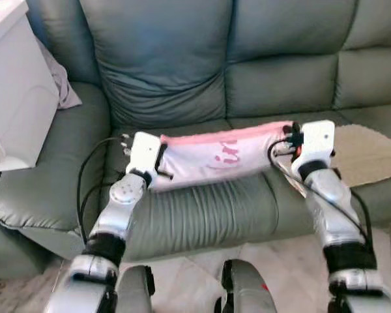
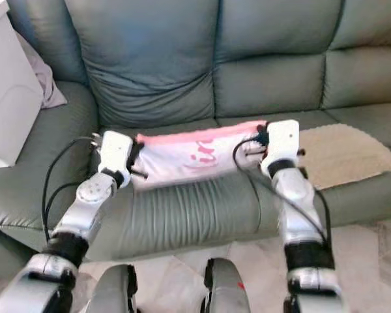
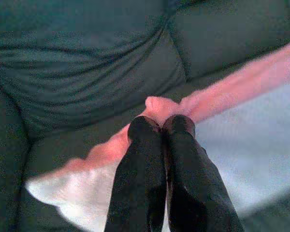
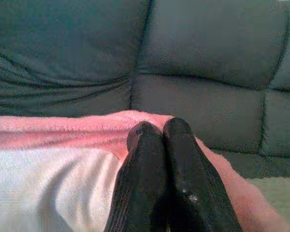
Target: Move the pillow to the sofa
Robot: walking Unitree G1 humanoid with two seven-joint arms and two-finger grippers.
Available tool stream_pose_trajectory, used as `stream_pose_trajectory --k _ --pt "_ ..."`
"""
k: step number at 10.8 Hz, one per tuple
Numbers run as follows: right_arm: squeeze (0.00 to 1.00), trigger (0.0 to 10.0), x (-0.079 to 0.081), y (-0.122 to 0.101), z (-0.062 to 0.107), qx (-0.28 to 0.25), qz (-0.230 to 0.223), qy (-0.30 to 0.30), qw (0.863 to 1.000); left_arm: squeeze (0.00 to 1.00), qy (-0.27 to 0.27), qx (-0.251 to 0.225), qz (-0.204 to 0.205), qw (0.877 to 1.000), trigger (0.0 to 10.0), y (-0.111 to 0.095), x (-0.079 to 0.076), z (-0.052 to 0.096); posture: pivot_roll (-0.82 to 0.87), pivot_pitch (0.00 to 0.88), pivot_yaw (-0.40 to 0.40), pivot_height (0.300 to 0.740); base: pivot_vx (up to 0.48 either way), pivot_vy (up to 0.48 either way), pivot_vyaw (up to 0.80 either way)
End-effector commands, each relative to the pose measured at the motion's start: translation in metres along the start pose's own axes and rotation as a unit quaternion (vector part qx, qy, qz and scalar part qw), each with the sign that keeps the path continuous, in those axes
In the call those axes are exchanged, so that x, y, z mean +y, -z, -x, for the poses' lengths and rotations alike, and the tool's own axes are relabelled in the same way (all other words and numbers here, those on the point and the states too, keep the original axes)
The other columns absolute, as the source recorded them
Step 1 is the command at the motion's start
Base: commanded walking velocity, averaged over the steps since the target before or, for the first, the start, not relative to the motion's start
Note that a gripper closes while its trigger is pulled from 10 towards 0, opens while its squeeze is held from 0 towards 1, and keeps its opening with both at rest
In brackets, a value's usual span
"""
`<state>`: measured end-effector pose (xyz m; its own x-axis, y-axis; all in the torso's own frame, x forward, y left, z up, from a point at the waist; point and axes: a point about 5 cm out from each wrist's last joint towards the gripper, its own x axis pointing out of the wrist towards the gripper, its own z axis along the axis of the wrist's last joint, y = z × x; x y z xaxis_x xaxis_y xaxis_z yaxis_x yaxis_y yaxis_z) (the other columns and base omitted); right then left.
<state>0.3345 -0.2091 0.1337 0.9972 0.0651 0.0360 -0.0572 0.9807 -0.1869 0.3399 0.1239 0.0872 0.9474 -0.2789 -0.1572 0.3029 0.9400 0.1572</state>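
A white pillow with a pink top edge and pink lettering [image 1: 215, 156] hangs stretched between my two grippers, just above the front of the grey-green sofa's seat cushion [image 1: 202, 208]. My left gripper [image 3: 162, 126] is shut on the pillow's left end, pinching the pink edge [image 3: 154, 105]. At the pillow's right end my right gripper [image 4: 157, 130] is shut on the pink border [image 4: 63, 130]. Both silver arms reach forward from below, the left [image 1: 120, 208] and the right [image 1: 329, 208].
The sofa's back cushions [image 1: 163, 59] rise behind the pillow. A beige mat [image 1: 368, 153] lies on the seat to the right. A white box [image 1: 13, 85] and a grey cloth [image 1: 62, 88] sit by the left armrest. Pale floor [image 1: 293, 261] lies below.
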Motion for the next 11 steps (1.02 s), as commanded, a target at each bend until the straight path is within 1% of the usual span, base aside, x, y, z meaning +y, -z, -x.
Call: stream_pose_trajectory --k 1,2,3,4,5,6,7,8,9,10,11 --pt "0.00 10.0 -0.017 -0.011 -0.005 -0.020 0.003 0.025 0.999 0.00 -0.019 -0.007 0.003 1.000 10.0 -0.007 0.019 -0.002 -0.05 0.000 -0.007 0.630 0.000 0.000 0.00" --pt "0.00 10.0 -0.021 -0.014 -0.008 -0.028 0.008 0.032 0.999 0.00 -0.019 -0.024 0.014 0.999 10.0 -0.017 0.023 -0.006 -0.04 0.000 -0.010 0.630 0.000 0.000 0.00" --pt "0.00 10.0 -0.024 -0.016 -0.012 -0.039 0.012 0.039 0.998 0.00 -0.033 -0.046 0.033 0.998 10.0 -0.030 0.023 -0.015 -0.03 0.000 -0.008 0.630 0.000 0.000 0.00" --pt "0.00 10.0 -0.017 -0.008 -0.012 -0.034 0.008 0.036 0.999 0.00 -0.045 -0.045 0.025 0.998 10.0 -0.028 0.016 -0.018 -0.03 0.000 -0.009 0.630 0.000 0.000 0.00" --pt "0.00 10.0 -0.007 0.006 -0.010 -0.013 -0.006 0.026 1.000 0.00 -0.028 -0.033 0.017 0.999 10.0 -0.018 0.003 -0.017 -0.03 0.000 -0.010 0.630 0.000 0.000 0.00" --pt "0.00 10.0 0.007 0.019 -0.006 0.006 -0.017 0.012 1.000 0.00 -0.015 -0.025 -0.002 1.000 10.0 -0.009 -0.006 -0.015 -0.02 0.005 -0.013 0.630 0.000 0.000 0.00" --pt "0.00 10.0 0.022 0.024 -0.002 0.003 -0.019 -0.006 1.000 0.00 -0.022 -0.024 0.006 0.999 10.0 -0.005 -0.002 -0.013 -0.02 0.017 -0.008 0.630 0.000 0.000 0.00" --pt "0.00 10.0 0.048 0.026 0.003 -0.006 -0.015 -0.049 0.999 0.00 -0.020 -0.020 0.008 1.000 10.0 0.002 0.002 -0.008 -0.02 0.024 -0.005 0.630 0.000 0.000 0.00" --pt "0.00 10.0 0.078 0.034 0.014 0.007 -0.020 -0.107 0.994 0.00 -0.012 0.003 0.007 1.000 10.0 0.015 0.009 0.000 -0.01 0.029 -0.006 0.630 0.000 0.000 0.00" --pt "0.00 10.0 0.089 0.042 0.022 0.033 -0.029 -0.130 0.991 0.00 -0.015 0.026 -0.006 1.000 10.0 0.024 0.016 0.007 0.00 0.036 -0.008 0.630 0.000 0.000 0.00" --pt "0.00 10.0 0.095 0.055 0.032 0.082 -0.044 -0.147 0.985 0.00 -0.007 0.054 0.009 0.998 10.0 0.037 0.023 0.018 0.00 0.043 -0.010 0.630 0.000 0.000 0.00"
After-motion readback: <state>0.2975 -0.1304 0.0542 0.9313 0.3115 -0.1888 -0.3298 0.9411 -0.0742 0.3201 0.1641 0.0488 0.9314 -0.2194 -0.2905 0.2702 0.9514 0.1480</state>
